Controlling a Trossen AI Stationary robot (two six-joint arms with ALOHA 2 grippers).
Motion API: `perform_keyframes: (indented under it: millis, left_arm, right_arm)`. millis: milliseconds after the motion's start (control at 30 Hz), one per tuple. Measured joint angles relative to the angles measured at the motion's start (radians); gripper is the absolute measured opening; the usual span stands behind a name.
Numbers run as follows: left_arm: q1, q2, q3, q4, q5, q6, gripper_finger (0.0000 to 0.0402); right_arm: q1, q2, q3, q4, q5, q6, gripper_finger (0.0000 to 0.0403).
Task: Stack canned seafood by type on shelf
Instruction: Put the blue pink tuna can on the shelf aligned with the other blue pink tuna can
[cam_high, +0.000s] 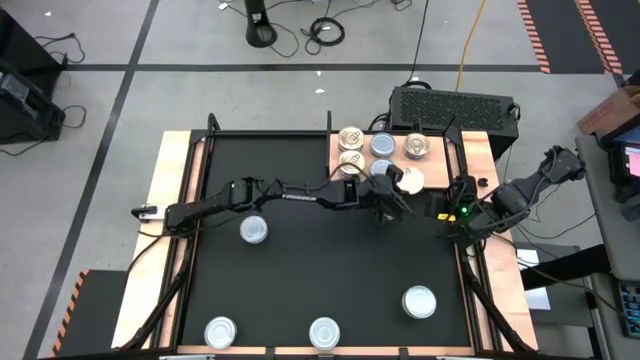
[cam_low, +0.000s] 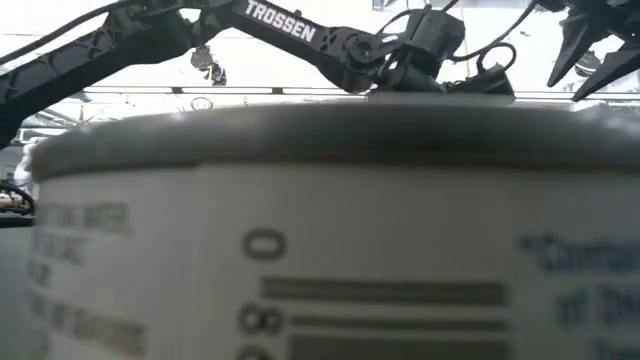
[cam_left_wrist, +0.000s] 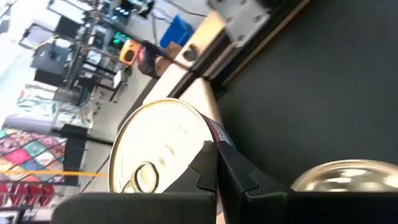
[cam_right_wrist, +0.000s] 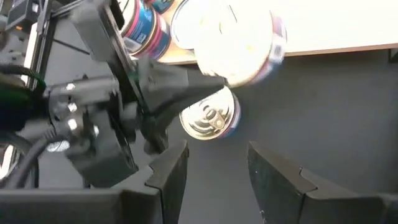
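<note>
Our left gripper (cam_high: 392, 200), jaws shut and empty, nudges a white-topped tin (cam_high: 408, 180) at the shelf (cam_high: 440, 165) edge — toward the grouped tins — while our right gripper (cam_right_wrist: 214, 165) waits nearby, half-open.

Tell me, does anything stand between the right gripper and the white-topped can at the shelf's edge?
Yes. A silver-topped can lies just in front of the white-topped can, on the side of the open, empty right gripper. The shut left gripper sits close beside that silver-topped can.
</note>
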Motion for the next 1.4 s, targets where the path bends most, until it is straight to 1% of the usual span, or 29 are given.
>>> perform_keyframes:
  millis: [133, 267, 400, 567, 667, 767, 900, 1033, 1200, 1400]
  left_arm:
    - [0.036, -0.002, 0.000, 0.017, -0.009, -0.007, 0.0000]
    - [0.058, -0.002, 0.009, 0.033, -0.015, -0.055, 0.0000]
    - [0.065, -0.005, 0.028, 0.053, 0.026, -0.079, 0.0000]
    - [0.075, -0.005, 0.028, 0.056, 0.036, -0.088, 0.0000]
    - [0.094, -0.005, 0.028, 0.068, 0.040, -0.130, 0.0000]
    - [0.113, -0.005, 0.028, 0.065, 0.072, -0.178, 0.0000]
    - [0.126, -0.004, 0.028, 0.077, 0.170, -0.230, 0.0000]
    - [0.122, 0.004, 0.028, 0.081, 0.224, -0.263, 0.0000]
    - [0.115, 0.035, 0.027, 0.111, 0.231, -0.267, 0.0000]
    - [0.111, 0.069, 0.031, 0.096, 0.233, -0.271, 0.0000]
  right_arm:
    - [-0.021, 0.000, 0.000, 0.000, 0.000, -0.005, 0.0160]
    - [-0.035, 0.000, 0.000, 0.000, 0.000, -0.011, 0.0160]
    - [-0.040, 0.000, 0.000, 0.000, -0.001, -0.013, 0.0160]
    - [-0.040, 0.000, 0.000, 0.003, -0.002, -0.013, 0.0160]
    - [-0.040, 0.000, 0.000, 0.003, -0.003, -0.009, 0.0160]
    - [-0.040, 0.000, 0.000, 0.010, -0.003, -0.008, 0.0160]
    - [-0.040, 0.000, 0.000, 0.011, -0.003, -0.007, 0.0160]
    - [-0.040, 0.000, 0.000, 0.013, -0.003, -0.006, 0.0160]
    - [-0.040, 0.000, 0.000, 0.019, -0.003, -0.006, 0.0160]
    - [-0.040, 0.002, 0.000, 0.020, 0.000, -0.006, 0.0160]
